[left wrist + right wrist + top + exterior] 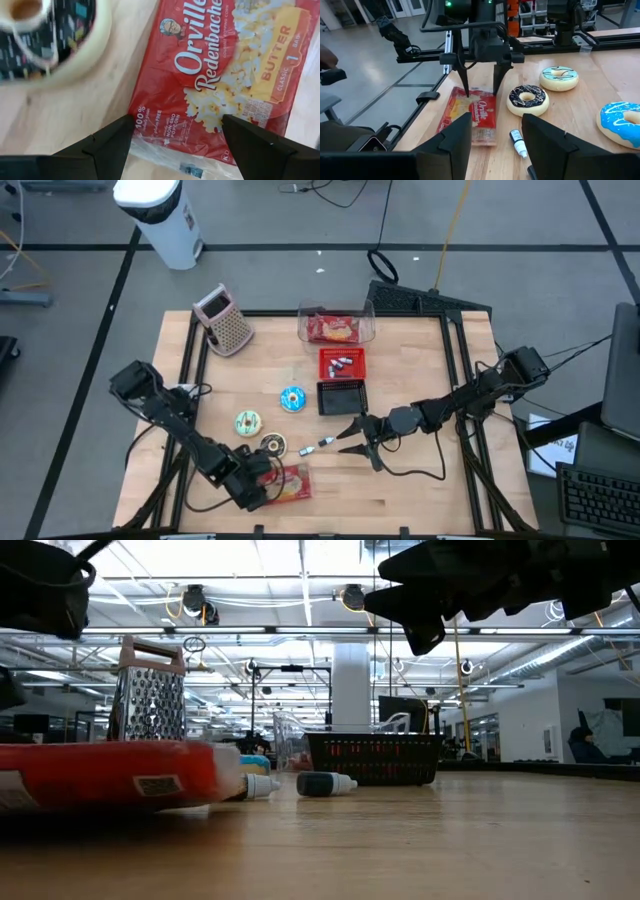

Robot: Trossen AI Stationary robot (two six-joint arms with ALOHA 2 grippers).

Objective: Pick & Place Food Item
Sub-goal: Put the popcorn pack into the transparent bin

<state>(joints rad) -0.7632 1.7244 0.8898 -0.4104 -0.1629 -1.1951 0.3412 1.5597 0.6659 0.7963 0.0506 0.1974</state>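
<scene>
**Left tool poised over the popcorn bag, grasp not yet made**

High view: my left tool (262, 488) sits at the near edge of the tabletop (430, 480), right at the popcorn bag (292, 482), which lies flat there. My right tool (352, 432) hovers mid-table, well apart from the bag, next to a small bottle (312, 447). Chocolate donut (272, 444), cream donut (247, 422) and blue donut (291, 398) lie just beyond the bag. Further back: black basket (341, 396), red basket (341, 363), clear bin (336, 326).

Low view: bag (105, 774) flat on the wood; no tool touching it that I can see from here.

Left wrist view: my fingers (110, 145) stand wide, straddling the bag's (220, 75) short end, tips above the wrapper. Nothing gripped.

Right wrist view: left tool (480, 77) points straight down over the bag's (470, 117) far end, jaws spread. My right fingers (455, 137) are part open and empty.

Judgement: this is the pre-grasp step. Next I need to drop straight down, pinch across the bag's width, and lift. The wrapper is slick and flat, so the tips must get under or crease the edge. Destination unclear, probably a basket or the bin.
</scene>
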